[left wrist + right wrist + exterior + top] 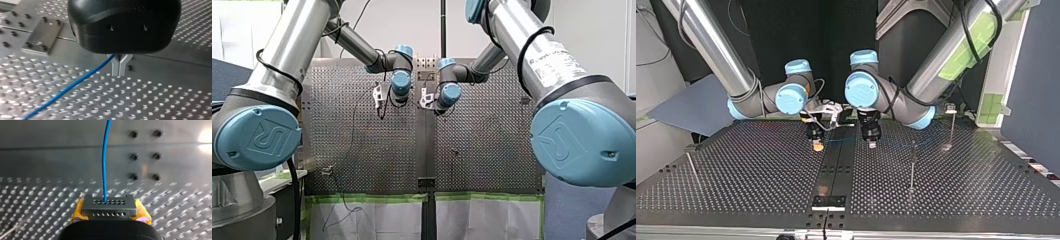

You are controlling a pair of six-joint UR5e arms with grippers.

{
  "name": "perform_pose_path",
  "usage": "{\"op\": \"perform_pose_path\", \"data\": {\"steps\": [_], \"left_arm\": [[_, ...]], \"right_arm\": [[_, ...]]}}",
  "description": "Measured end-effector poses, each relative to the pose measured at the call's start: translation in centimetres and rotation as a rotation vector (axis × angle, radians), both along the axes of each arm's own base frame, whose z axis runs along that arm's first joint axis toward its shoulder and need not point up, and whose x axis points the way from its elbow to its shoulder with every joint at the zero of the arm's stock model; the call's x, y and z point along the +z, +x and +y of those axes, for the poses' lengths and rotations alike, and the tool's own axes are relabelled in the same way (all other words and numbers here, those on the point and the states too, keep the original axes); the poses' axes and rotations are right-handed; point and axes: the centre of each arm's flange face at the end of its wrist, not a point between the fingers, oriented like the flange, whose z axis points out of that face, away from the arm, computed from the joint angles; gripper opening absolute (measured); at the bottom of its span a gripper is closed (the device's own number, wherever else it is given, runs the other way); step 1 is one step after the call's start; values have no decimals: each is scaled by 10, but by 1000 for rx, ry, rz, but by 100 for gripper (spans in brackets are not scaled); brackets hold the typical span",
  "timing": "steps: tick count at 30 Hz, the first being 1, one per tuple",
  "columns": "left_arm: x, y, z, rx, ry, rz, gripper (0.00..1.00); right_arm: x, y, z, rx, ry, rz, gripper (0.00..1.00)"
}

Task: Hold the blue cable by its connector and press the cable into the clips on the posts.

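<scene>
The blue cable (72,85) runs from between my left gripper's (119,72) metal fingers, which are shut on it, away over the perforated table. My right gripper (109,213) has its yellow pads (78,211) shut on the grey connector (109,206), and the cable (104,160) leaves it straight ahead. In the top view my right gripper (818,145) and my left gripper (871,144) hang side by side just above the table, with the cable (841,142) stretched faintly between them. Thin posts (912,165) (951,125) stand beyond my left gripper at that view's right.
Another thin post (691,165) stands at the top view's left edge. A dark centre strip (836,165) runs along the table between the grippers, ending at a small plate (828,201) near the front edge. A bolted metal plate (43,35) lies beside my left gripper.
</scene>
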Motion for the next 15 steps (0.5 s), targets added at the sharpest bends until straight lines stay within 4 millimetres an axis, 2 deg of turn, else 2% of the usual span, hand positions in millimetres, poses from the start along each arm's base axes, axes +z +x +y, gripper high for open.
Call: {"op": "perform_pose_path", "data": {"steps": [8, 15], "left_arm": [[-26, -8, -3, -5, -3, 13, 1], [-41, -16, -2, 8, 6, 2, 1]], "right_arm": [[-29, -16, 2, -20, 5, 27, 0], [-53, -29, 5, -51, -11, 61, 0]]}}
